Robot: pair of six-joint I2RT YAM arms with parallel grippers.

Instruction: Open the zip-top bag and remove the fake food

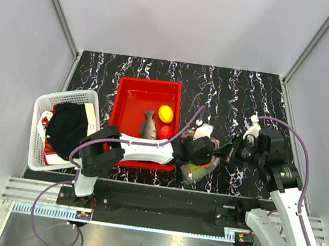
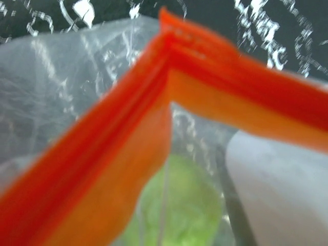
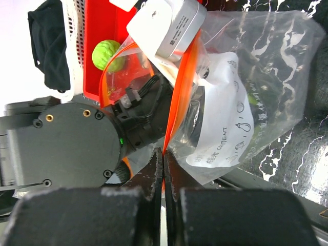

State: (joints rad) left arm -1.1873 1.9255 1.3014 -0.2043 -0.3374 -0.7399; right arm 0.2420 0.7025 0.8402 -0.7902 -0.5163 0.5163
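Pinching zip-top bag (image 3: 266, 77) (mouth raised, body nearward): right gripper (image 3: 164, 154).

The clear zip-top bag (image 1: 199, 169), mouth open, lies at the table's (image 1: 247, 91) near edge, a green fruit (image 2: 179, 205) inside; grey fish (image 1: 148, 125), yellow fruit (image 1: 166, 113) and red fruit (image 1: 165, 133) lie in the red tray (image 1: 126, 93).

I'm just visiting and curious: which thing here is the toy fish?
Find the red plastic tray on the black marbled table. Inside lies the grey plastic fish, long and dull beside a round yellow fruit and a round red one.
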